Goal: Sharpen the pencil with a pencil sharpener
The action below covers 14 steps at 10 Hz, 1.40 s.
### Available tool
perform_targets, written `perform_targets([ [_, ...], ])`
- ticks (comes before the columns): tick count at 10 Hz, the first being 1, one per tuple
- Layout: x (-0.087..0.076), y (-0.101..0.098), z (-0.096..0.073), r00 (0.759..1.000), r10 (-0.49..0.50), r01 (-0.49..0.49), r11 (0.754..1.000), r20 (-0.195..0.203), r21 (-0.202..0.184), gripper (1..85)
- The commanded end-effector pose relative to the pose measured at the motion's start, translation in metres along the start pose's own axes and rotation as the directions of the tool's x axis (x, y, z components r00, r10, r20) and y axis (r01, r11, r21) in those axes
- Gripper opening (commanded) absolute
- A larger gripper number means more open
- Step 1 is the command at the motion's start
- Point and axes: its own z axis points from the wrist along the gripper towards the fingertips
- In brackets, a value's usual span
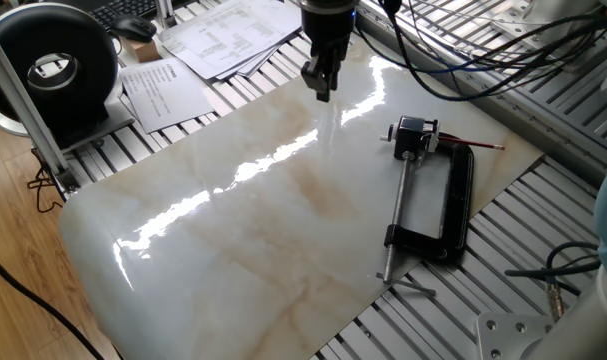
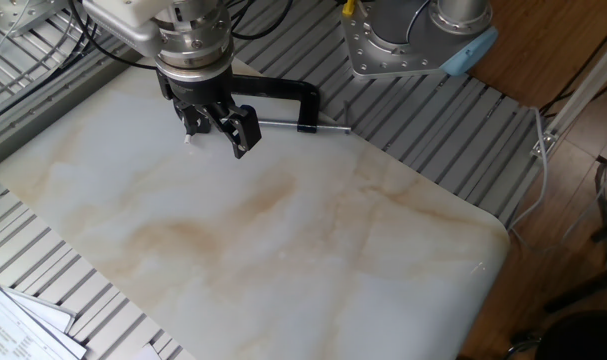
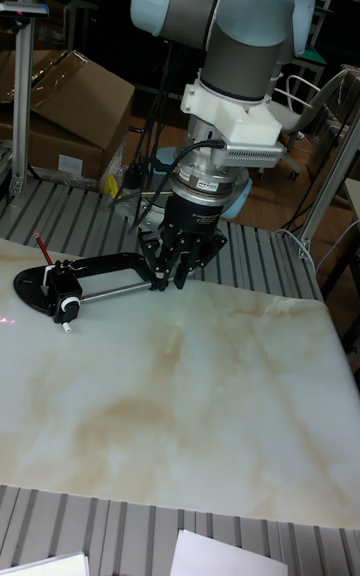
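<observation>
The pencil sharpener (image 1: 414, 135), a small black-and-silver block, sits in the jaw of a black C-clamp (image 1: 455, 205) at the right of the marble board (image 1: 233, 220). The thin red-brown pencil (image 1: 472, 144) lies just behind it, along the clamp's top. In the tall fixed view the pencil (image 3: 42, 247) leans at the far left above the sharpener (image 3: 65, 284). My gripper (image 1: 321, 88) hangs over the board's far edge, well left of the sharpener, seen edge-on. In the other fixed view the gripper (image 2: 217, 138) is open and holds nothing, and it hides the sharpener.
The clamp's long steel screw rod (image 1: 397, 215) runs toward the board's near-right edge. Papers (image 1: 218, 35) and a round black device (image 1: 58, 65) lie off the board to the left. Cables (image 1: 453, 50) hang behind. The robot base (image 2: 413, 40) stands beyond the clamp (image 2: 275, 92).
</observation>
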Motion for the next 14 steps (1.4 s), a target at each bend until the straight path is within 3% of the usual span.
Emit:
perform_targets([
  [1, -0.01, 0.012, -0.001, 0.997, 0.066, -0.063, 0.997, 0.042, -0.052, 32.0],
  [2, -0.008, 0.017, 0.001, 0.993, 0.109, -0.106, 0.991, 0.044, -0.079, 32.0],
  [3, -0.001, 0.014, 0.003, 0.995, 0.089, -0.086, 0.994, 0.046, -0.074, 32.0],
  [5, -0.002, 0.011, 0.013, 0.994, 0.081, -0.075, 0.994, 0.079, -0.075, 32.0],
  [6, -0.003, 0.019, 0.017, 0.993, 0.089, -0.08, 0.991, 0.079, -0.105, 32.3],
  [8, -0.008, -0.006, 0.03, 0.995, 0.043, -0.042, 0.999, 0.095, -0.019, 32.3],
  [10, -0.003, 0.022, 0.028, 0.993, 0.097, -0.088, 0.988, 0.067, -0.128, 32.7],
  [11, 0.0, 0.015, 0.03, 0.994, 0.087, -0.08, 0.991, 0.063, -0.104, 32.7],
  [12, -0.004, 0.023, 0.029, 0.993, 0.095, -0.085, 0.988, 0.076, -0.132, 33.3],
  [14, -0.002, 0.018, 0.031, 0.994, 0.052, -0.042, 0.994, 0.092, -0.104, 33.3],
])
